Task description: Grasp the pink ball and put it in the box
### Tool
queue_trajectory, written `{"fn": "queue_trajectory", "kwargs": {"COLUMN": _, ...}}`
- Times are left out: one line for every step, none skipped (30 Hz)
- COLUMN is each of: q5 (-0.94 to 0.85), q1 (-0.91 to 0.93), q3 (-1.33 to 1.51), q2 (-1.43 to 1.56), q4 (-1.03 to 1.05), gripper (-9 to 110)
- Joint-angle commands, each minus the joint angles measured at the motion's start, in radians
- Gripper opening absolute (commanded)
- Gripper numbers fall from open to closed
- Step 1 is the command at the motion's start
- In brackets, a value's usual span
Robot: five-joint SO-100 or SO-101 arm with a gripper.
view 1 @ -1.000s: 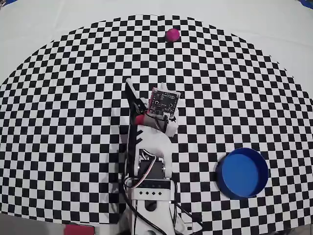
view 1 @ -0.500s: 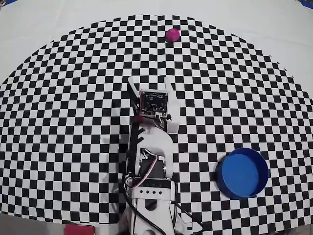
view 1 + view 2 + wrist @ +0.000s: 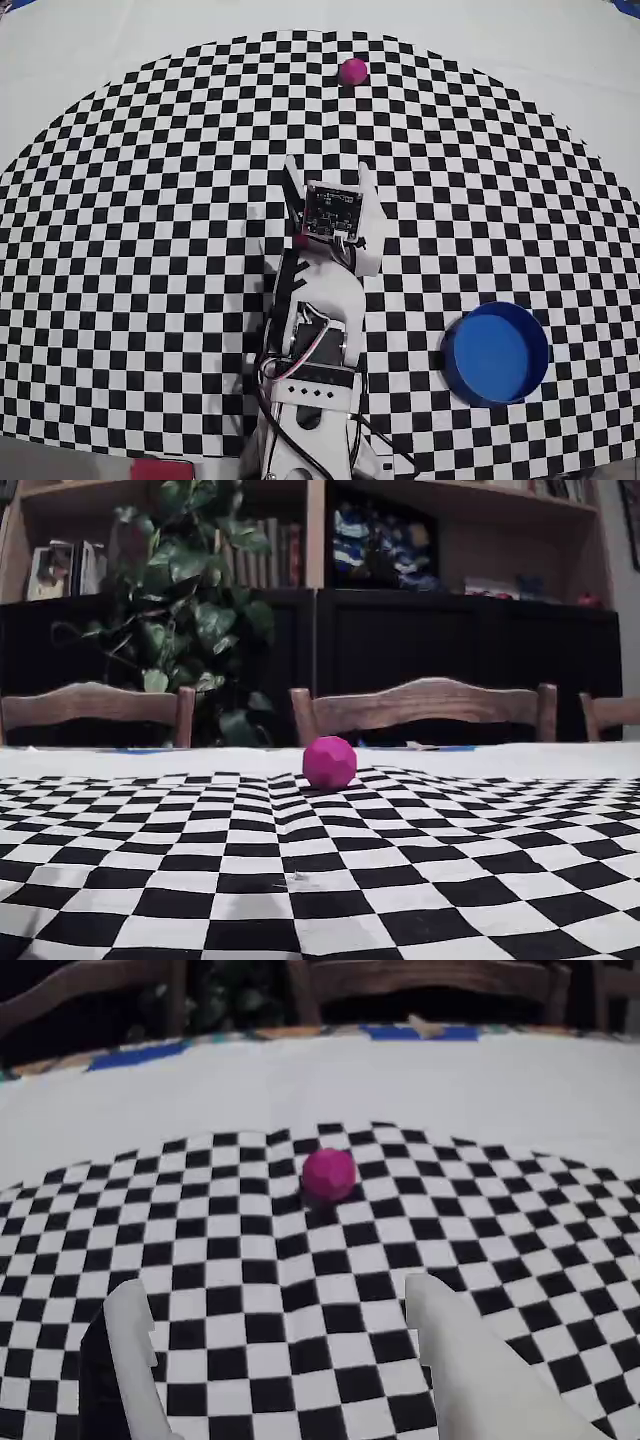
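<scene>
The pink ball [image 3: 352, 71] lies near the far edge of the checkered mat in the overhead view. It also shows in the wrist view [image 3: 328, 1175] and in the fixed view [image 3: 329, 762]. The blue box [image 3: 495, 352] stands at the lower right of the overhead view, to the right of the arm. My gripper [image 3: 330, 172] is open and empty over the middle of the mat, several squares short of the ball. In the wrist view the gripper [image 3: 272, 1300] shows two white fingers wide apart, with the ball ahead between them.
The checkered mat [image 3: 150, 200] covers most of the white tablecloth. The arm's base and cables [image 3: 310, 400] sit at the bottom centre of the overhead view. Wooden chairs [image 3: 420, 710], a plant [image 3: 190, 610] and dark shelves stand beyond the table's far edge.
</scene>
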Motion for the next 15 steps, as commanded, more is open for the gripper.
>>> {"fn": "queue_trajectory", "kwargs": {"q5": -0.009, "q1": 0.017, "q3": 0.008, "q2": -0.009, "q4": -0.012, "gripper": 29}}
{"fn": "queue_trajectory", "kwargs": {"q5": -0.009, "q1": 0.018, "q3": 0.008, "q2": -0.009, "q4": -0.014, "gripper": 29}}
{"fn": "queue_trajectory", "kwargs": {"q5": -0.009, "q1": 0.021, "q3": 0.008, "q2": -0.009, "q4": -0.014, "gripper": 30}}
{"fn": "queue_trajectory", "kwargs": {"q5": -0.009, "q1": 0.023, "q3": 0.008, "q2": -0.009, "q4": -0.014, "gripper": 30}}
{"fn": "queue_trajectory", "kwargs": {"q5": -0.009, "q1": 0.025, "q3": 0.008, "q2": -0.009, "q4": -0.011, "gripper": 29}}
{"fn": "queue_trajectory", "kwargs": {"q5": -0.009, "q1": 0.026, "q3": 0.008, "q2": -0.009, "q4": -0.009, "gripper": 29}}
{"fn": "queue_trajectory", "kwargs": {"q5": -0.009, "q1": 0.028, "q3": 0.008, "q2": -0.009, "q4": -0.008, "gripper": 29}}
{"fn": "queue_trajectory", "kwargs": {"q5": -0.009, "q1": 0.029, "q3": 0.008, "q2": -0.009, "q4": -0.006, "gripper": 29}}
{"fn": "queue_trajectory", "kwargs": {"q5": -0.009, "q1": 0.029, "q3": 0.008, "q2": -0.009, "q4": -0.006, "gripper": 29}}
{"fn": "queue_trajectory", "kwargs": {"q5": -0.009, "q1": 0.031, "q3": 0.008, "q2": -0.011, "q4": -0.006, "gripper": 29}}
{"fn": "queue_trajectory", "kwargs": {"q5": -0.009, "q1": 0.031, "q3": 0.008, "q2": -0.011, "q4": -0.006, "gripper": 29}}
{"fn": "queue_trajectory", "kwargs": {"q5": -0.009, "q1": 0.031, "q3": 0.008, "q2": -0.011, "q4": -0.006, "gripper": 29}}
{"fn": "queue_trajectory", "kwargs": {"q5": -0.009, "q1": 0.031, "q3": 0.008, "q2": -0.011, "q4": -0.006, "gripper": 29}}
{"fn": "queue_trajectory", "kwargs": {"q5": -0.009, "q1": 0.031, "q3": 0.008, "q2": -0.011, "q4": -0.006, "gripper": 29}}
{"fn": "queue_trajectory", "kwargs": {"q5": -0.009, "q1": 0.032, "q3": 0.008, "q2": -0.012, "q4": -0.008, "gripper": 29}}
